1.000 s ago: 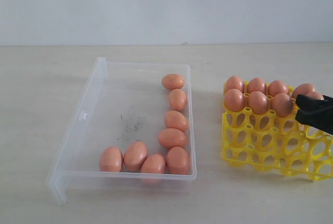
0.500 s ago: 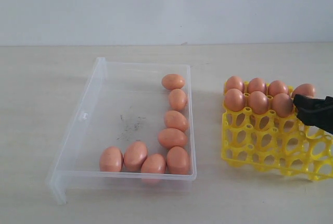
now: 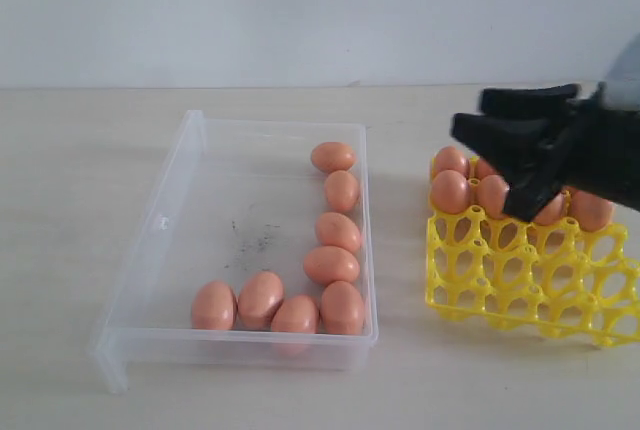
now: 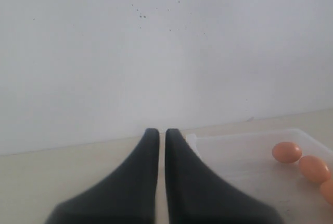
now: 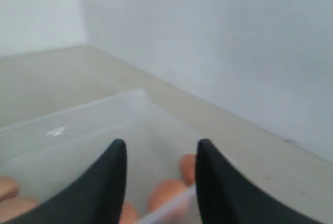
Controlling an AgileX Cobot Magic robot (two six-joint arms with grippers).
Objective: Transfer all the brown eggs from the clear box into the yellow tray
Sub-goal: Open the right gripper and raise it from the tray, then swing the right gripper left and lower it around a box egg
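Note:
Several brown eggs [image 3: 331, 265] lie in the clear box [image 3: 160, 222], along its right wall and near front corner. More eggs [image 3: 450, 191] fill the back rows of the yellow tray [image 3: 500, 290]; some are hidden behind my right gripper [image 3: 470, 115]. It hovers open over those rows with nothing between its fingers, which point toward the box. The right wrist view shows it [image 5: 161, 148] open, with box eggs [image 5: 166, 193] blurred beyond. My left gripper [image 4: 158, 133] is shut and empty, well away from the box [image 4: 244, 156], out of the exterior view.
The box and tray rest on a pale tabletop [image 3: 80, 150] with a white wall behind. Dark specks [image 3: 255, 235] mark the box floor. The tray's front cups [image 3: 540, 310] hold nothing.
My right gripper has left the tray's far right corner and swung left and up over the egg rows. The eggs in the box have not moved.

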